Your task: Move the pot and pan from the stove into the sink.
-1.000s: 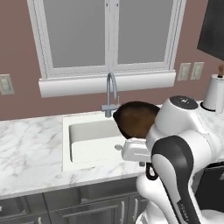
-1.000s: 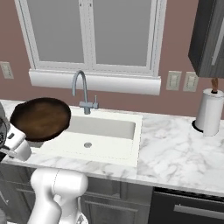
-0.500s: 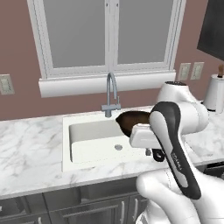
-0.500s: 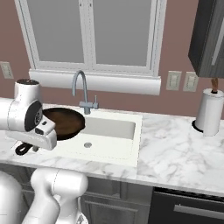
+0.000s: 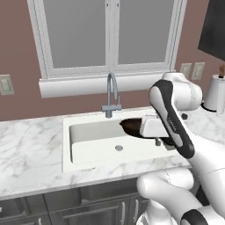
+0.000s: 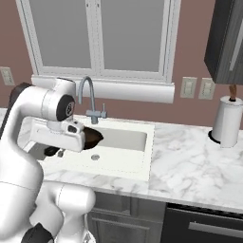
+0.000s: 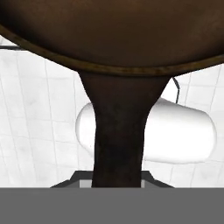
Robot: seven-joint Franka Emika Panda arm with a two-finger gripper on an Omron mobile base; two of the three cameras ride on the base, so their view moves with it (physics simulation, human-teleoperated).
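Pan half-delivered, pot not accounted for.
Wide white rectangular sink (image 5: 92, 145) in the marble surface (image 6: 190, 166): shallow rusty-brown cast-iron pan (image 5: 131, 126) hangs low at its 3 o'clock side, hand (image 5: 159, 141) closed on its handle; release left, then the pot.

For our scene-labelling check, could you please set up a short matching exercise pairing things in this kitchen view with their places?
Things:
1. pan
2. faucet
3. paper towel roll
4. window

Places:
A. on the counter, far right
B. behind the sink, on the wall
C. held low in the basin
D. at the sink's back rim

Pairs: 1-C, 2-D, 3-A, 4-B
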